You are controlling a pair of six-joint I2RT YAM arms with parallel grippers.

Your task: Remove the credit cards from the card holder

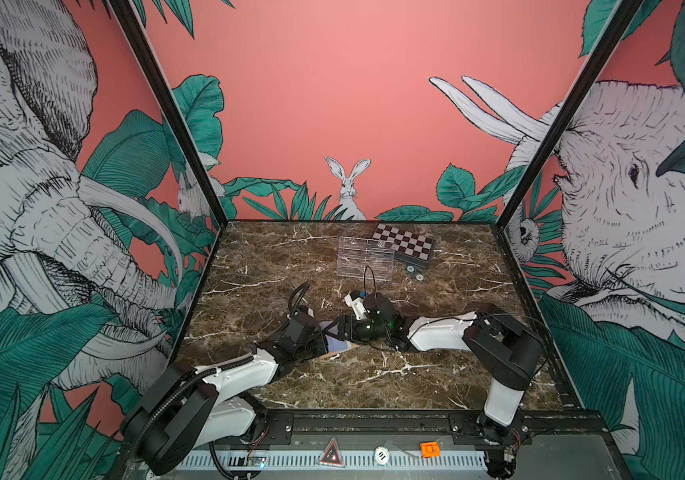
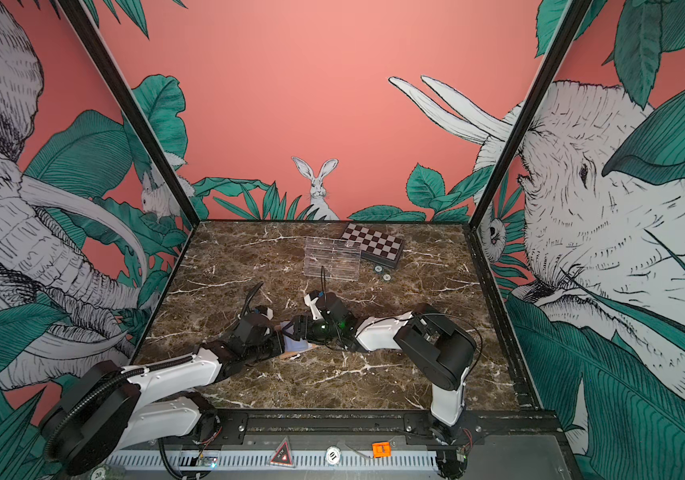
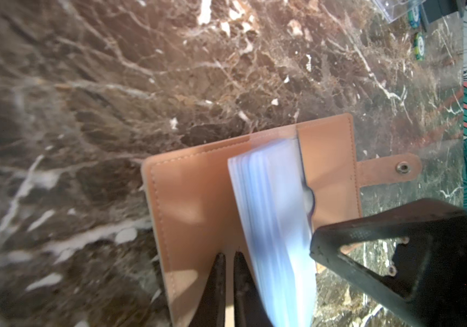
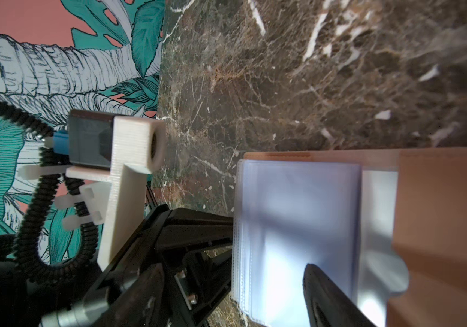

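The tan card holder (image 3: 198, 198) lies open on the marble in both top views (image 1: 334, 354) (image 2: 295, 351). Its pale bluish sleeves (image 3: 272, 215) (image 4: 297, 215) stand up as a stack from the spine. The credit cards are hidden; none shows apart from the sleeves. My left gripper (image 3: 230, 256) (image 1: 320, 341) is shut, its tips resting on the inside of the holder's cover beside the sleeves. My right gripper (image 1: 340, 326) is open at the sleeve stack. One of its fingers (image 4: 325, 294) lies against a sleeve face, and in the left wrist view that finger (image 3: 368, 240) sits by the snap-tab side.
A clear acrylic tray (image 1: 365, 259) and a checkered box (image 1: 405, 245) stand at the back of the table. Two small round chips (image 1: 415, 272) (image 3: 417, 42) lie beside them. The two arms meet at the table's middle, and printed walls close in three sides.
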